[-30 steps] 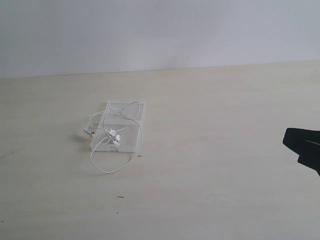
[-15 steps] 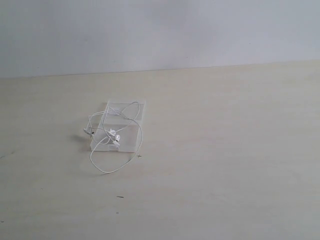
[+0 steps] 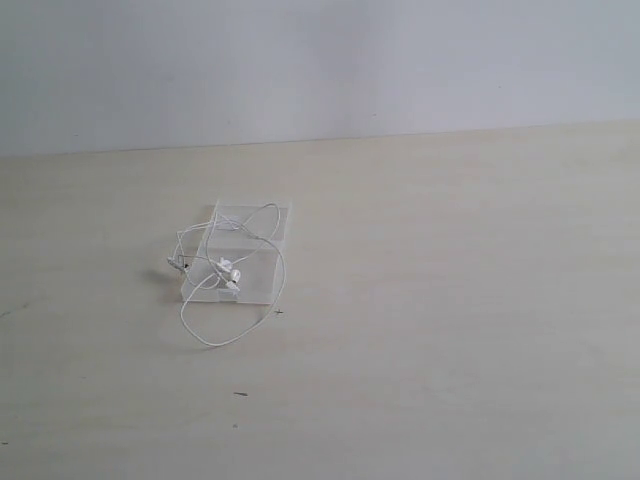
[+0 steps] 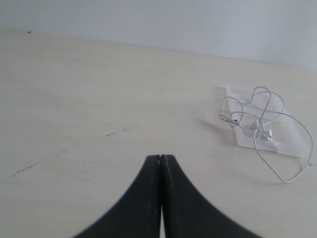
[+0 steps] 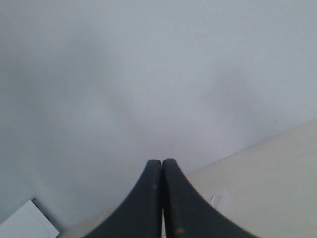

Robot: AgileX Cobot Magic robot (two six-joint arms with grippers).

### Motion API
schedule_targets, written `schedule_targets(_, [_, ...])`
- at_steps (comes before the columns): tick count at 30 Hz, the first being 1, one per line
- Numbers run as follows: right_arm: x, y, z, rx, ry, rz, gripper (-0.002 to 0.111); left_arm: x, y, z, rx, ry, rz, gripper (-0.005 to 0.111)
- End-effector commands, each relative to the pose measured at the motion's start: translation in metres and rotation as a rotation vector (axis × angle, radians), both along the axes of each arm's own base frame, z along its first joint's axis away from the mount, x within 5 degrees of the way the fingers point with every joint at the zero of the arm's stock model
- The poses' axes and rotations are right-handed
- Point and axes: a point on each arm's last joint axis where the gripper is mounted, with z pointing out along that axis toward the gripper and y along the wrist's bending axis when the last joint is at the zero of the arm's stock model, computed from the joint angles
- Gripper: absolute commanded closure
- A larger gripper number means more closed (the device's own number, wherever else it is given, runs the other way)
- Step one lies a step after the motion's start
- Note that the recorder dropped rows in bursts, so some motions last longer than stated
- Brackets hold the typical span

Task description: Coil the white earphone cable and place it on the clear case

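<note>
Left of centre in the exterior view, the white earphone cable (image 3: 228,268) lies in loose loops over the clear case (image 3: 250,288). One loop spills onto the pale bench (image 3: 450,300), near a few dark specks (image 3: 241,394). The left gripper (image 4: 160,157) and right gripper (image 5: 162,161) are each pressed together, empty.

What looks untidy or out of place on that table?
The white earphone cable sits on the clear case in loose, tangled loops rather than a neat coil. One large loop spills off the case's near edge onto the table, and another bit pokes past its left side. Nothing looks broken.
</note>
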Motion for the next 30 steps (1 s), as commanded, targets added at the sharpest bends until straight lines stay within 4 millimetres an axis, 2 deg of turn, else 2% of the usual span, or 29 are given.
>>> schedule_targets(1, [-0.002, 0.003, 0.002, 0.041, -0.016, 0.038, 0.108, 0.0, 0.0, 0.0, 0.009, -0.003, 0.002, 0.107])
schedule_targets(6, [-0.002, 0.003, 0.0, 0.067, -0.015, 0.051, 0.108, 0.0, 0.0, 0.0, 0.009, -0.003, 0.002, 0.107])
schedule_targets(14, [0.005, 0.003, -0.029, -0.193, -0.037, -0.022, 0.108, 0.0, 0.0, 0.0, 0.009, -0.003, 0.002, 0.107])
schedule_targets(22, [0.005, 0.004, -0.035, -0.347, -0.04, -0.028, 0.108, 0.0, 0.0, 0.0, 0.009, -0.003, 0.002, 0.107])
schedule_targets(30, [0.005, 0.003, -0.048, -0.436, 0.082, -0.009, 0.108, 0.0, 0.0, 0.0, 0.011, -0.003, 0.002, 0.107])
